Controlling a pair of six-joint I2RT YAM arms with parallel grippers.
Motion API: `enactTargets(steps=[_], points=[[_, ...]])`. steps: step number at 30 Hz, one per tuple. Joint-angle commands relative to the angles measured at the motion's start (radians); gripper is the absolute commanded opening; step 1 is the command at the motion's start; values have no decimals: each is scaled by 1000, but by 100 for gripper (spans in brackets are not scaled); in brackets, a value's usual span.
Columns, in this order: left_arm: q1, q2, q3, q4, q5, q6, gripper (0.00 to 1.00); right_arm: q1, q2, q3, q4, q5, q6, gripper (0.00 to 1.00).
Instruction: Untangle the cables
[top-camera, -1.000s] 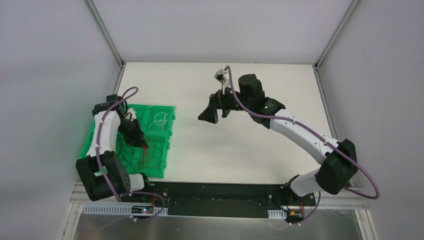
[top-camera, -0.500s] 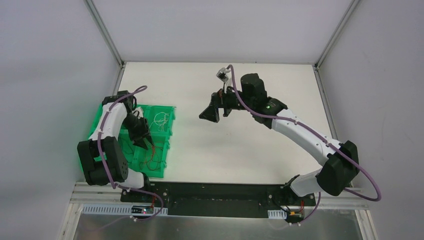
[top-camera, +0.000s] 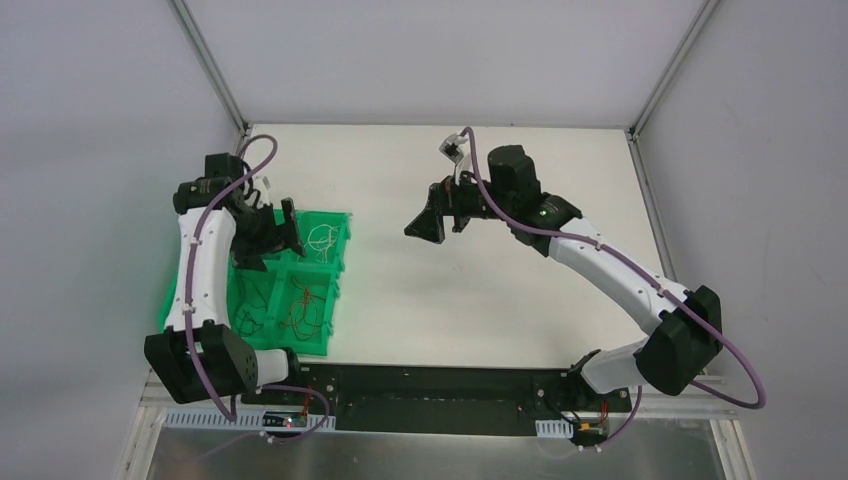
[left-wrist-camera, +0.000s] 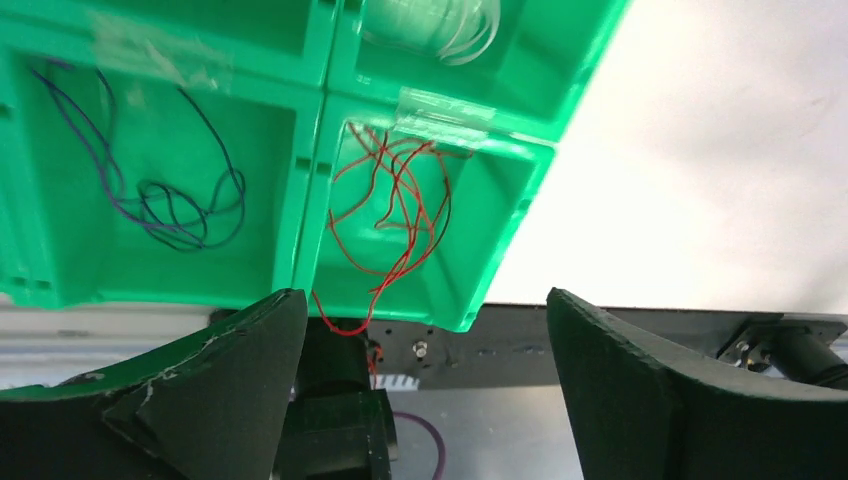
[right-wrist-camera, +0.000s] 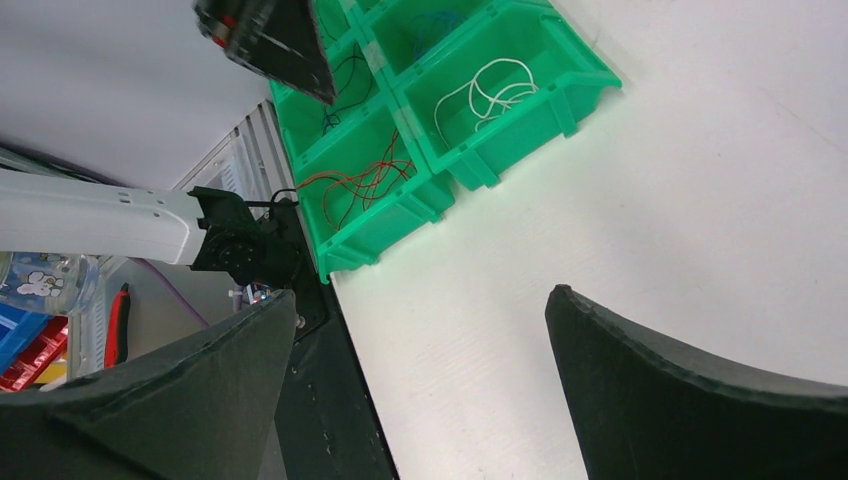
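Note:
The cables lie sorted in a green divided bin (top-camera: 300, 348) at the table's left. Red cables (left-wrist-camera: 400, 215) fill the near right compartment, one strand hanging over the front wall. Blue-purple cables (left-wrist-camera: 160, 190) lie in the compartment beside them, and white cables (left-wrist-camera: 440, 25) in the far one. My left gripper (top-camera: 272, 238) hovers above the bin, open and holding nothing (left-wrist-camera: 425, 380). My right gripper (top-camera: 428, 212) hangs open over the bare table middle, nothing between its fingers (right-wrist-camera: 420, 390). From there I see the white cables (right-wrist-camera: 490, 90) and the red cables (right-wrist-camera: 360, 185).
The bin sits close to the left wall and the table's near edge. A black base rail (top-camera: 430, 385) runs along the front. White walls with metal corner posts close the back and sides. A small white connector (top-camera: 455, 148) sticks up from the right wrist.
My left gripper has gone from shut above the red compartment to open, lifting up and toward the bin's far side. The red cables stayed in the bin. The right arm barely shifted.

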Motion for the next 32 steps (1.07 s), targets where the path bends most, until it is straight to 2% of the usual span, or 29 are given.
enactTargets(steps=[1, 4, 9, 17, 19, 23, 27, 32], points=[[-3, -18, 190, -31, 42, 105, 98, -36, -29, 53, -49, 11, -8, 99], [-31, 95, 376, -72, 49, 144, 99, -84, -26, 74, -87, 32, 5, 99], [-147, 272, 692, -107, -34, 194, 99, -214, -39, 107, -169, 73, 36, 99], [-339, 611, 1216, -113, 6, 229, 99, -554, -101, 70, -323, 122, 58, 99], [-391, 659, 1213, -98, 5, 210, 99, -635, -115, 17, -343, 123, 48, 99], [-418, 682, 1064, -26, 64, 103, 99, -743, -153, -100, -385, 134, -7, 99], [-418, 642, 868, 76, 101, 29, 99, -760, -187, -178, -396, 154, -66, 99], [-401, 600, 787, 125, 112, 19, 99, -760, -171, -166, -372, 121, -53, 99]])
